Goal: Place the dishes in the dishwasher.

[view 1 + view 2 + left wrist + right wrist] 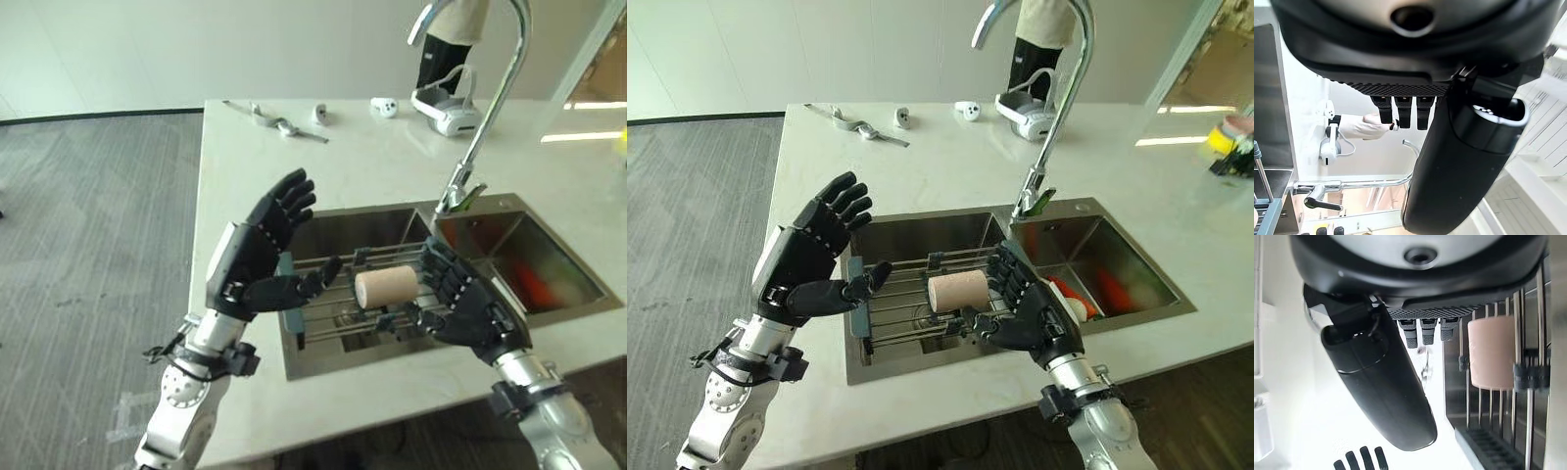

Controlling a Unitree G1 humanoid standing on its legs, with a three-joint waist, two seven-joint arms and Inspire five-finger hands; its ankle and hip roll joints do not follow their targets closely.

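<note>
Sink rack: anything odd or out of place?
Yes. A tan cup lies on its side across the wire rack over the sink, not upright. Both hands, left hand and right hand, are open beside it, not gripping.

You have a pale beige cup (386, 286) lying on its side across the metal wire rack (333, 313) that spans the left basin of the steel sink (294, 367). Its round end faces left, toward the left hand. It rests on the rack's right part. In the right basin, red and white items (1080, 299) lie at the bottom; you can't tell what they are.
</note>
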